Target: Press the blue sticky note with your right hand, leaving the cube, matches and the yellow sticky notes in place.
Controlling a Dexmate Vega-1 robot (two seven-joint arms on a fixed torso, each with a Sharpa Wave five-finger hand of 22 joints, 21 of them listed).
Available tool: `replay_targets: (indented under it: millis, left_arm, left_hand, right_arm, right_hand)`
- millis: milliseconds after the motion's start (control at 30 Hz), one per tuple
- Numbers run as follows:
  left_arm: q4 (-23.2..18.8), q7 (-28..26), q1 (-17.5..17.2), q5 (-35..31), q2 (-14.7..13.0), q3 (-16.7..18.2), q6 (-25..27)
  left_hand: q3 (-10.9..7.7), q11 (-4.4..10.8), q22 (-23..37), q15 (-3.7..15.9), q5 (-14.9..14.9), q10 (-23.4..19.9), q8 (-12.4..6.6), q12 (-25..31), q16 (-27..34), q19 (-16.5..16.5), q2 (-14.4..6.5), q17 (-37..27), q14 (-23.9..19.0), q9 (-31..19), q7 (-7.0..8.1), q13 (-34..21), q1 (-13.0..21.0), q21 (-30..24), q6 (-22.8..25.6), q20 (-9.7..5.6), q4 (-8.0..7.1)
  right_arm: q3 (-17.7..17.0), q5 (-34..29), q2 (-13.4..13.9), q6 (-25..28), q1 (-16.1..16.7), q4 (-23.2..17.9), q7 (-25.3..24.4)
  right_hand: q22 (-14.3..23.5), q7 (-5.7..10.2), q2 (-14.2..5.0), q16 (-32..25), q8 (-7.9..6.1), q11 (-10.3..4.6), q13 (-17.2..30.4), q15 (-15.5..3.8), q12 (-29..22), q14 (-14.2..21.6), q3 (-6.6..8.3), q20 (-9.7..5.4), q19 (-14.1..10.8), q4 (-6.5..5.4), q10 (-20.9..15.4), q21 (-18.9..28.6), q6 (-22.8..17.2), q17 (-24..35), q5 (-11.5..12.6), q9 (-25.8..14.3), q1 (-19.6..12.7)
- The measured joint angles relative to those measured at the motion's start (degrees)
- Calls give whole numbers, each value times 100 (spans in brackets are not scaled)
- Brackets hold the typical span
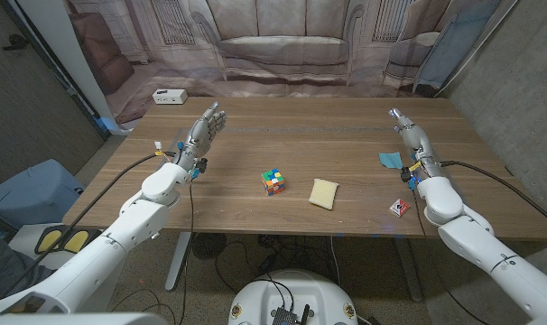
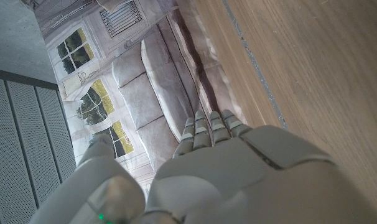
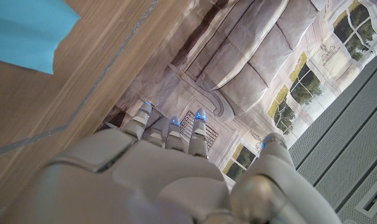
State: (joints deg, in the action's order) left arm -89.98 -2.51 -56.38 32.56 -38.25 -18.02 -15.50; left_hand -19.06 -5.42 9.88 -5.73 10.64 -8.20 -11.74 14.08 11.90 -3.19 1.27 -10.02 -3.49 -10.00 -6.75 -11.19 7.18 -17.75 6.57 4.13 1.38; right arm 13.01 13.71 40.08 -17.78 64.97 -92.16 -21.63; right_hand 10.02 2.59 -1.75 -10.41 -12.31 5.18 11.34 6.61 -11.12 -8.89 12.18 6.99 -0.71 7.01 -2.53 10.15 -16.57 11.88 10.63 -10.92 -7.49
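The right hand [image 1: 409, 131] is hovering at the right of the head view, fingers stretched toward the table's far edge, grasping nothing. Just beside it, toward centre frame, the blue sticky note [image 1: 390, 160] is lying on the wooden table [image 1: 282, 126], one corner pointing lower right; its long axis cannot be told. The matches [image 1: 399, 208] are sitting lower right. The yellow sticky notes [image 1: 324, 193] and cube [image 1: 273, 181] are resting mid-frame. At the left, the left hand [image 1: 204, 129] is standing released, fingers apart.
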Motion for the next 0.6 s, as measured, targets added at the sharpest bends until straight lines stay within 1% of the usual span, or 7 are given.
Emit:
replay_targets:
  millis: [133, 300, 333, 367, 467, 500, 600]
  left_arm:
    - [-3, -19, -2, -33, -1, 0, -21]
    - [-3, -27, -2, -62, -1, 0, -37]
    - [-13, -31, -6, -72, 1, 1, -43]
    - [-13, -36, -6, -80, 1, 1, -45]
    - [-21, -52, -11, -93, 5, -1, -48]
    - [-28, -60, -17, -101, 6, -7, -48]
    - [-44, -76, -22, -125, 6, -15, -48]
  left_hand:
    - [0, 0, 12, 0, 0, 0, 0, 0, 0, 0, 0, 0, 0, 0, 0, 0, 0, 0, 0, 0, 0]
    - [0, 0, 14, 0, 0, 0, 0, 0, 0, 0, 0, 0, 0, 0, 0, 0, 0, 30, -1, 0, 0]
    - [0, 0, 14, 0, 0, 0, 0, 0, 0, 0, 0, 0, 0, 0, 0, 0, 0, 40, -1, 0, -1]
    - [0, 0, 14, 0, 0, 0, 0, 0, 0, 0, 0, 0, 0, 0, 0, 0, 0, 40, -1, 0, -1]
    - [0, 0, 14, 0, 0, 0, 0, 0, 0, 0, 0, 0, 0, 0, -22, -1, 0, 40, 22, 0, -1]
    - [0, -13, 14, 0, 0, -13, 0, 0, 0, 0, 0, 0, 0, 0, -23, -1, 0, 40, 23, 0, -1]
    - [23, -21, 14, 0, 0, -20, 0, 0, -8, 0, 0, 0, 0, 0, -28, -1, 0, 67, 33, 0, 23]
  right_arm:
    - [-35, -58, 107, 44, 97, -134, -45]
    - [-62, -58, 197, 44, 179, -264, -45]
    - [-70, -660, 237, 552, 214, -321, -473]
    - [-74, -660, 255, 552, 229, -349, -473]
    - [-84, -796, 304, 701, 267, -422, -560]
    - [-86, -923, 337, 834, 288, -463, -631]
    - [-86, -1048, 386, 968, 312, -523, -688]
  right_hand:
    - [0, 30, 0, 5, 36, -12, 0, -60, 33, -95, 0, -75, 294, 0, 192, -20, 30, 0, 0, 0, 0]
    - [0, 39, 0, 5, 95, -21, 0, -164, 55, -96, 0, -98, 637, 0, 379, -45, 88, 0, 0, 0, 0]
    - [0, 25, 0, 5, 110, -27, -1, -178, 55, -87, -9, -108, 690, -9, 410, -45, 118, 0, 0, 0, 0]
    - [0, 1, 0, 5, 128, -58, -1, -194, 55, -105, -17, -117, 761, -17, 442, -45, 163, 0, 0, 0, 0]
    - [-1, -21, 0, 5, 167, -47, -1, -216, 55, -83, -23, -165, 873, -23, 492, -45, 299, -1, 0, -1, 0]
    - [-1, -37, 0, 5, 175, -48, -1, -225, 55, -74, -23, -162, 889, -23, 536, -45, 322, 0, 0, -1, 0]
    - [-1, -47, 3, 5, 176, -48, -1, -256, 55, -105, -23, -186, 913, -23, 553, -45, 395, 26, 0, -1, 3]
